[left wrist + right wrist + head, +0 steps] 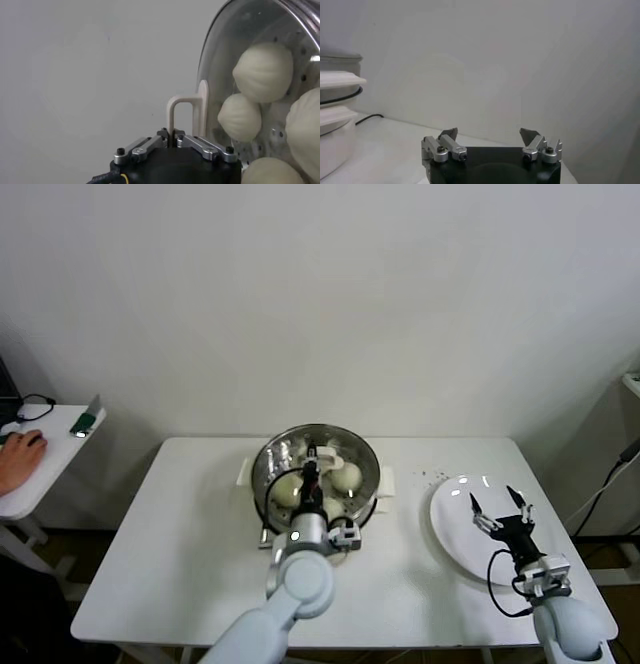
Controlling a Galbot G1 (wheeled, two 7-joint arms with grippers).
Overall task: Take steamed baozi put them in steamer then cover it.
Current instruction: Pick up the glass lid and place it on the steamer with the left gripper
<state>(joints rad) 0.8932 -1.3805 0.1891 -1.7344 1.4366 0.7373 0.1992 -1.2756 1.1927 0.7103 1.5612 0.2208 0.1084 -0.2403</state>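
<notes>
Baozi (pixel 346 477) lie in the steamer (pixel 366 452) beyond the left gripper (pixel 174 134), whose fingers pinch the cover (pixel 235 55) by its handle: covering step, so seat then release; right gripper (pixel 499 510) gapes, empty.

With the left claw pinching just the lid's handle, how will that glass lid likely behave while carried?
The glass cover is probably heavy for its size and fragile. The left claw is shut on only the thin bar handle, so the cover may swing or tilt. It rests on the steamer with its baozi, so a slip would likely land there.
</notes>
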